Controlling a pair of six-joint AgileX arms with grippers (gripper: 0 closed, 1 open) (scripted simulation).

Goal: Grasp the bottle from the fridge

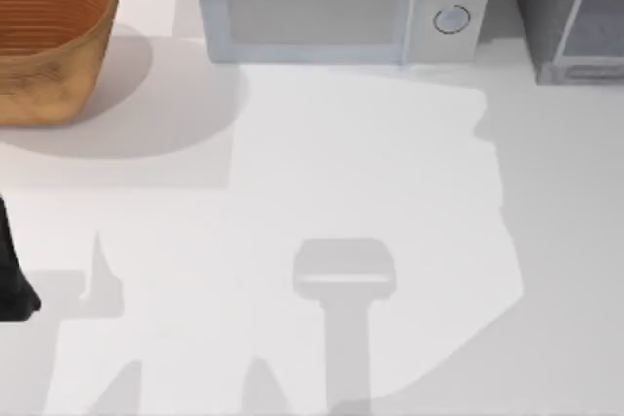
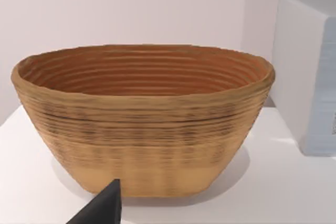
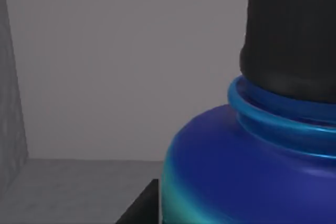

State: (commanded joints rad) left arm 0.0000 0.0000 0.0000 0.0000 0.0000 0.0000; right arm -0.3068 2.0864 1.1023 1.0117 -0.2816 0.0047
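**Right tool inside the fridge, close on the bottle; grasp not confirmed**

Right tool: one dark finger edge shows at the foot of the bottle in the right wrist view. Cannot tell whether the fingers are spread or clamped, or whether they touch the bottle at all. Bottle is blue with a turquoise sheen low on the body, a ringed neck and a black cap. It stands upright on a grey speckled floor with grey walls behind and to one side; I judge that to be the inside of the fridge.

Left tool: a black finger tip pointing toward the basket. Its state cannot be told either. In the top view the left arm sits at the bench's left edge, well clear of the fridge and nearer the basket. Looks parked.

Progress, as a judgement: the approach looks done, with the right wrist camera hard up against the bottle. Left to do: confirm a closed hold, then draw the bottle out of the fridge.

View differences:
- The top view gives the layout: fridge at the bench's far right corner, microwave just beside it, basket well apart at far left.
- The right wrist view gives the fridge interior and the bottle.
- The left wrist view gives the basket's ribbed inside and the microwave's pale side wall beside the basket.
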